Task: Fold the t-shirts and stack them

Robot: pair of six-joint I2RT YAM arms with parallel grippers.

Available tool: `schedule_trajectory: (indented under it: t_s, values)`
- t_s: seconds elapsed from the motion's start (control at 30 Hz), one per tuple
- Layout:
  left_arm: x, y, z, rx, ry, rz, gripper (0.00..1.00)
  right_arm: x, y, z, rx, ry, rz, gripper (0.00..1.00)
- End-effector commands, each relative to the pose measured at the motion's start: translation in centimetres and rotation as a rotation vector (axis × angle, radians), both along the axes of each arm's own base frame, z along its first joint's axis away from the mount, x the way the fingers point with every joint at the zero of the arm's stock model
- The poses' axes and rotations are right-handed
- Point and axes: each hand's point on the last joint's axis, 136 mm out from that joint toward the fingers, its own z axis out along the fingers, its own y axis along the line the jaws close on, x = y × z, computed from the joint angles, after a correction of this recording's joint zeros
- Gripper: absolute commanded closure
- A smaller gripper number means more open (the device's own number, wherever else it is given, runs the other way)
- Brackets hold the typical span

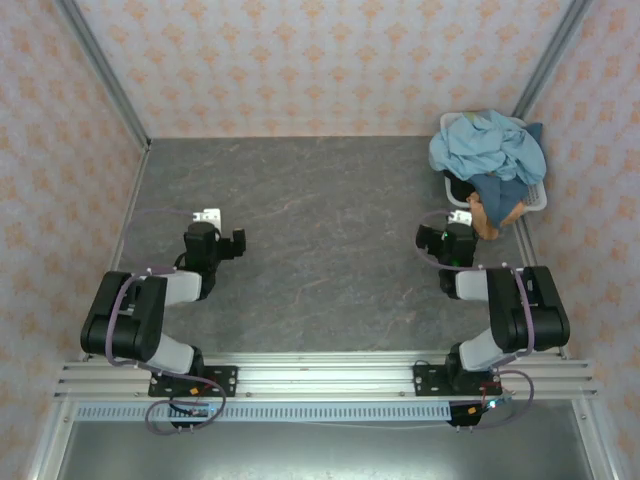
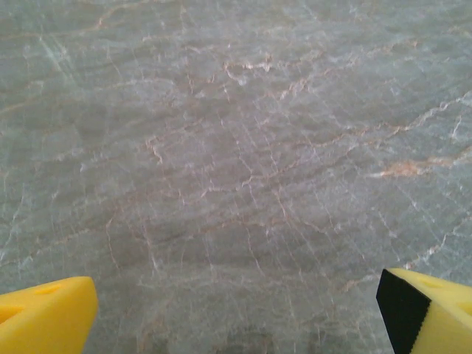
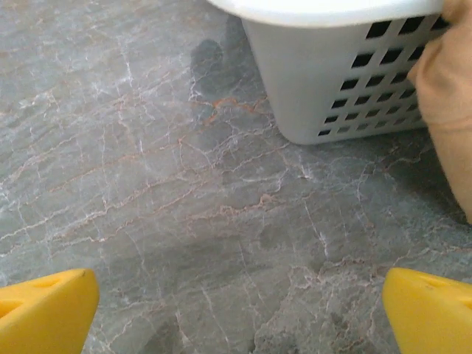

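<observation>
Item 1: light sky-blue cloth t-shirt (image 1: 485, 145), crumpled, topmost in a heap at the far right corner of the counter.
Item 2: darker slate-blue cloth t-shirt (image 1: 503, 190), under the first on the near side of the heap.
Item 3: orange-tan cloth t-shirt (image 1: 485, 215), hanging over the near rim and down the outer wall; in my right wrist view its fold (image 3: 446, 96) lies against the lattice.
Container: white plastic lattice basket (image 1: 537, 200), holding all three, upright on the counter.
Surface: grey marbled stone counter (image 1: 330, 230).
My right jaws: spread wide, nothing between them, yellow fingers (image 3: 44, 310) low over bare counter just near of the basket wall (image 3: 324, 88).
My left jaws: spread wide, nothing held, yellow fingers (image 2: 44, 313) over bare counter on the left, well apart from the shirts.
</observation>
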Motion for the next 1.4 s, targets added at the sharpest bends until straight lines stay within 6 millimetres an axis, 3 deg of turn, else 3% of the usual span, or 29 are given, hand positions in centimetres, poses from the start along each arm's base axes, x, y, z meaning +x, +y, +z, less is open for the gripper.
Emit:
schedule_trajectory:
  t_s: [0.0,0.53,0.63,0.73,0.83,0.93,0.97,1.03,1.13,1.23,1.37]
  values:
    - [2.0,1.4,3.1,0.048,-0.116,0.046,0.00,1.7,-0.9,2.7,-0.023,-0.109,-0.035,0.01]
    - [2.0,1.4,3.2,0.048,-0.118,0.046,0.00,1.6,-0.9,2.7,-0.023,-0.112,-0.035,0.01]
    - [1.9,1.3,3.5,0.053,-0.117,0.043,0.00,1.3,-0.2,3.8,-0.038,-0.135,-0.003,0.01]
    - [1.4,1.0,6.1,0.114,-0.112,0.066,0.00,0.3,-0.1,7.4,-0.097,-0.164,-0.044,0.01]
    - [0.5,0.3,10.5,0.164,-0.185,0.102,0.00,-1.1,-0.4,14.0,-0.009,-0.296,-0.117,0.01]
    - [0.5,0.0,16.2,0.169,-0.293,0.159,0.00,-2.6,-2.7,20.3,0.169,-0.347,-0.338,0.01]
    - [0.7,0.3,18.1,0.144,-0.318,0.220,0.00,-3.2,-3.1,21.1,0.216,-0.290,-0.390,0.01]
    - [0.3,2.4,19.8,0.006,-0.242,0.450,0.00,-3.8,-4.4,22.4,0.282,-0.255,-0.524,0.01]
    - [0.9,2.9,21.5,-0.084,-0.009,0.570,0.00,-0.5,-5.3,22.6,0.397,-0.249,-0.495,0.01]
    - [4.4,0.2,21.5,-0.178,0.115,0.472,0.00,2.2,-7.2,22.0,0.372,-0.168,-0.636,0.01]
    - [7.0,-5.2,22.7,-0.378,0.055,0.261,0.02,7.0,-9.0,21.1,0.318,-0.073,-0.716,0.01]
